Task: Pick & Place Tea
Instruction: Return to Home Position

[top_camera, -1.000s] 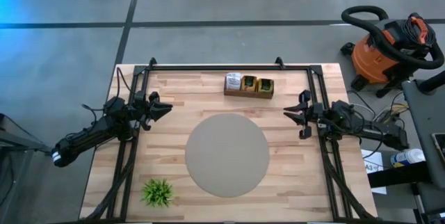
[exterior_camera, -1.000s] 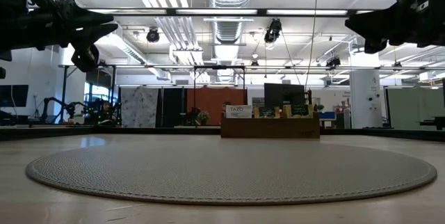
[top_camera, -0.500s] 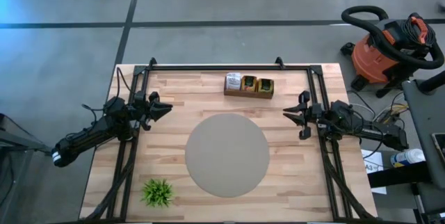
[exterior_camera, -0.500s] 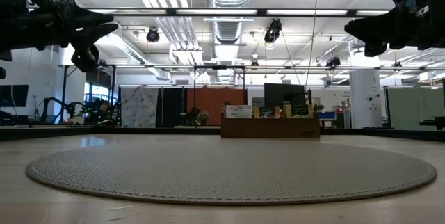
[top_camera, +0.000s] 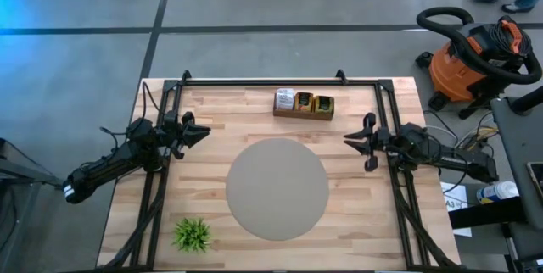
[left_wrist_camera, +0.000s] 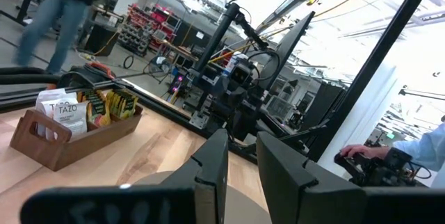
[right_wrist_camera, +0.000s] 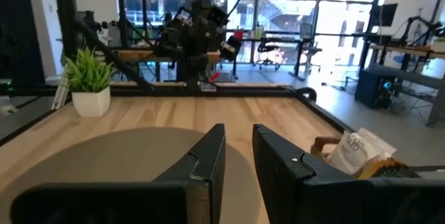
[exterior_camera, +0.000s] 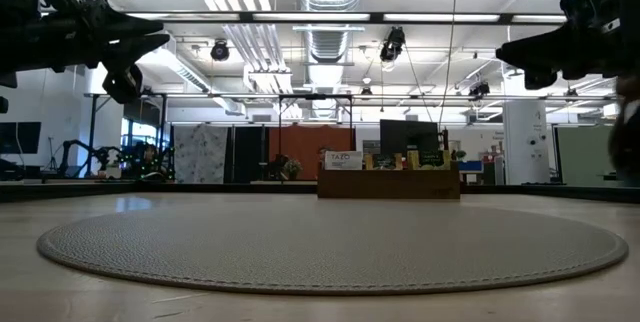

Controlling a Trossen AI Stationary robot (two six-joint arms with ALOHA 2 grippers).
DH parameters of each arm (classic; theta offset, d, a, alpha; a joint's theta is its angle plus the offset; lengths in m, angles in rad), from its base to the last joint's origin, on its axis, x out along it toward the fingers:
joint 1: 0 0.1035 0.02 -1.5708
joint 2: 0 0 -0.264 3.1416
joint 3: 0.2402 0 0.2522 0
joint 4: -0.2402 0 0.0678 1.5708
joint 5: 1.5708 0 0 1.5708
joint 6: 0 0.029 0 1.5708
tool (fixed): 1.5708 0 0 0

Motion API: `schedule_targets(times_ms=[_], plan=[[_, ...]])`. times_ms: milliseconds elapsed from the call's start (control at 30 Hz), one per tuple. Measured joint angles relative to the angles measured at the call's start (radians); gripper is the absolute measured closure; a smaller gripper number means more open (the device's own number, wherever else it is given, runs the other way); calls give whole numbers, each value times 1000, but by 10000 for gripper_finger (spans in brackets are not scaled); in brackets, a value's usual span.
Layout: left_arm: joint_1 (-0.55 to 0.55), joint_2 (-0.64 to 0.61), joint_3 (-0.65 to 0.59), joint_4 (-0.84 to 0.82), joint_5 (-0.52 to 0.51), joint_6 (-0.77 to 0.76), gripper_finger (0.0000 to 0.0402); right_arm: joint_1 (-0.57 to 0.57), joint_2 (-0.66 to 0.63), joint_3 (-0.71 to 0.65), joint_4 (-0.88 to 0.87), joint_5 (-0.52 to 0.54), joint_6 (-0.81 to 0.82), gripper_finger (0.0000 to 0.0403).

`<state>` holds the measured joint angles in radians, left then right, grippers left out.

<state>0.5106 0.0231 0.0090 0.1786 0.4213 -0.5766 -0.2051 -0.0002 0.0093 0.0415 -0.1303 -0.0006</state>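
The tea sachets (top_camera: 304, 102) stand upright in a small brown wooden box (top_camera: 303, 113) at the table's far edge; one is white, the others yellow-green. They also show in the left wrist view (left_wrist_camera: 76, 109), the right wrist view (right_wrist_camera: 356, 151) and the low view (exterior_camera: 390, 162). My left gripper (top_camera: 202, 130) hovers above the table's left side, fingers close together and empty. My right gripper (top_camera: 348, 141) hovers above the table's right side, also shut and empty. Both point toward the table's middle.
A round grey mat (top_camera: 277, 188) lies in the table's middle, between the grippers. A small green plant (top_camera: 193, 234) stands at the near left corner. A black frame (top_camera: 263, 80) runs along the table's far and side edges. An orange shop vacuum (top_camera: 475, 57) stands off the table.
My right gripper has sunk a little. My left gripper has kept still. The tea has not moved.
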Motion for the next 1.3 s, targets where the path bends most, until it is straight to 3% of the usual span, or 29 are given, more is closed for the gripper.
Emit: schedule_targets(times_ms=[1300], plan=[[-1, -1, 0, 0, 0, 0, 328, 24, 3, 0, -12, 0, -2, 330]])
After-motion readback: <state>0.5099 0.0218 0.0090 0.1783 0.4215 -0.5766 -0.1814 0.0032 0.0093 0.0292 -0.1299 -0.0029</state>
